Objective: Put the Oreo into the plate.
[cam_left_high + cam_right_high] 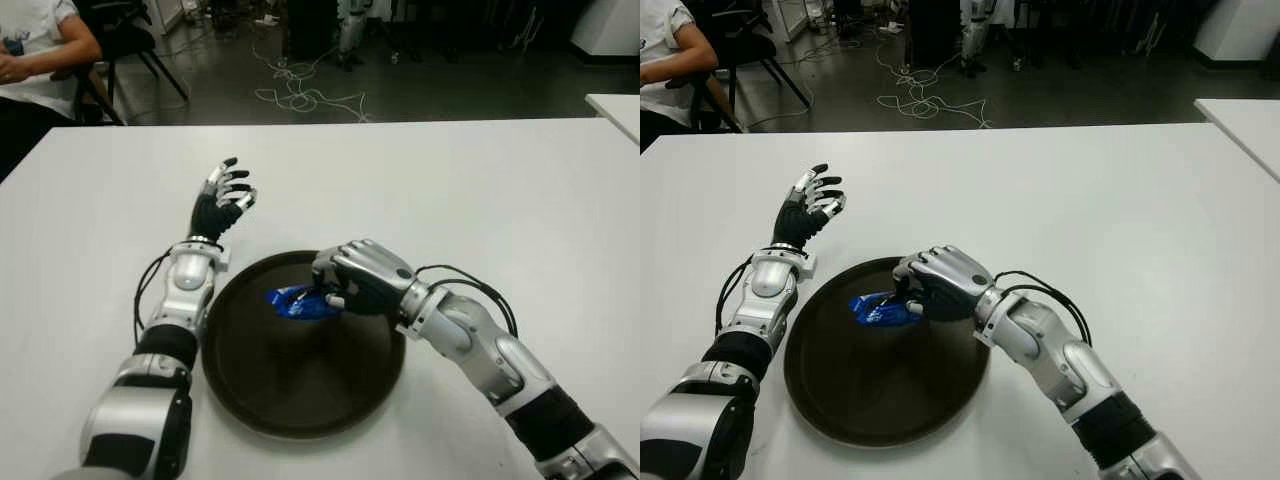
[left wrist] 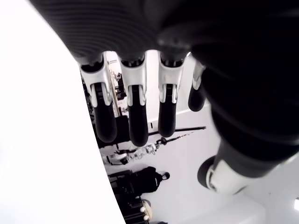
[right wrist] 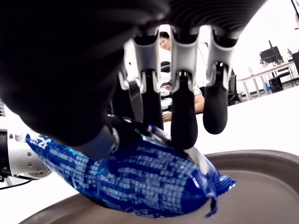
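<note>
The Oreo [image 1: 296,302] is a blue packet held over the far-middle of the dark round plate [image 1: 300,395]. My right hand [image 1: 358,276] reaches in from the right and is shut on it. In the right wrist view the thumb and fingers [image 3: 183,116] pinch the Oreo packet [image 3: 140,182] just above the plate's floor [image 3: 261,186]; I cannot tell whether the two touch. My left hand [image 1: 226,193] shows to the left of the plate's far rim, fingers spread and holding nothing. The left wrist view shows its fingers [image 2: 135,112] extended.
The white table [image 1: 480,190] stretches wide around the plate. A seated person [image 1: 35,50] and a chair are beyond the far left corner. Cables [image 1: 300,95] lie on the floor behind. A second white table's corner [image 1: 618,108] shows at the right.
</note>
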### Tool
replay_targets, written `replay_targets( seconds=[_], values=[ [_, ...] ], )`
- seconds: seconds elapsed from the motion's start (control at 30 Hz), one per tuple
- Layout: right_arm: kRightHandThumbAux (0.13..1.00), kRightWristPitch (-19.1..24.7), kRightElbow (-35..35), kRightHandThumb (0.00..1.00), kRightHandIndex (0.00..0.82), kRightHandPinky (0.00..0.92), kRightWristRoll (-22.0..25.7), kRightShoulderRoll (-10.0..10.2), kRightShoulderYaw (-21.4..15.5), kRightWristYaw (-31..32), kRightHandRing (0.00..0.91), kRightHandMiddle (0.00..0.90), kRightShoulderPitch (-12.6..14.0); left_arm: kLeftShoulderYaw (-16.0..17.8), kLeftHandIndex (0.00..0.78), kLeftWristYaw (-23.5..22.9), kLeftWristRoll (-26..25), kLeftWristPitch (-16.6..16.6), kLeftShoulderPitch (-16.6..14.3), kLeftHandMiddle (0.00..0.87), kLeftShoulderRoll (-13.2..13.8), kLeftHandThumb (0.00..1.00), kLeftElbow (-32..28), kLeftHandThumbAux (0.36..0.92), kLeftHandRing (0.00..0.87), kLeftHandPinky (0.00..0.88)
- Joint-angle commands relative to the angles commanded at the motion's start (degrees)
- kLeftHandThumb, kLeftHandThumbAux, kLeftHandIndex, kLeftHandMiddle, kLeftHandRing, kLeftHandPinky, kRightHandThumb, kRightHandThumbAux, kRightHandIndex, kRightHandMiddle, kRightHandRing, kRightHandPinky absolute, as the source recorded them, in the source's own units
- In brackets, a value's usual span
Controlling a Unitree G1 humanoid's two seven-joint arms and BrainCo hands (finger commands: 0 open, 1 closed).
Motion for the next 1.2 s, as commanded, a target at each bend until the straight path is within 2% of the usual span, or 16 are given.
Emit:
replay_targets(
  seconds=[0.2,0.3,0.37,0.43,0.53,0.63,0.93,1.2],
  values=[
    [0.732,-0.1,0.1,0.686,0.426,0.569,0.0,0.1,-0.2,-0.3,0.573,0.581,0.0,-0.1,0.104,0.3,0.1,0.2,0.0,0.226,0.0,0.405,-0.2,0.739,0.250,0.288],
    [0.733,-0.8,0.4,0.687,0.424,0.551,1.6,0.8,-0.7,-1.3,0.554,0.559,0.5,-0.1,0.102,0.3,0.1,0.2,0.0,0.224,-0.1,0.410,-0.2,0.738,0.249,0.288],
    [0.734,-1.3,0.4,0.688,0.422,0.509,2.3,1.3,-1.1,-1.9,0.522,0.527,0.9,0.0,0.105,0.3,0.0,0.1,0.1,0.226,-0.2,0.408,-0.3,0.732,0.250,0.287],
    [0.737,-1.5,0.4,0.685,0.416,0.388,2.7,1.5,-1.3,-2.3,0.436,0.449,1.1,0.0,0.108,0.4,-0.1,0.1,0.1,0.229,-0.2,0.402,-0.3,0.724,0.251,0.284],
    [0.741,-1.3,0.4,0.679,0.408,0.286,3.2,1.5,-1.4,-2.2,0.338,0.362,1.2,0.0,0.110,0.6,0.0,0.2,0.0,0.231,-0.2,0.395,-0.2,0.716,0.252,0.283],
    [0.744,-1.3,0.3,0.673,0.402,0.231,3.5,1.3,-1.3,-1.7,0.272,0.301,1.0,0.0,0.108,0.7,0.1,0.5,-0.1,0.230,-0.2,0.396,-0.1,0.709,0.251,0.283],
    [0.746,-1.2,0.6,0.671,0.396,0.164,3.2,1.0,-0.8,-1.3,0.179,0.204,0.6,-0.3,0.104,0.7,0.4,0.5,0.0,0.226,0.1,0.398,-0.2,0.705,0.248,0.277],
    [0.746,-0.7,0.6,0.674,0.395,0.125,3.1,0.6,-0.6,-0.3,0.143,0.168,0.4,-0.2,0.111,0.0,0.0,-0.3,0.1,0.231,0.0,0.412,-0.1,0.709,0.250,0.276]
  ],
)
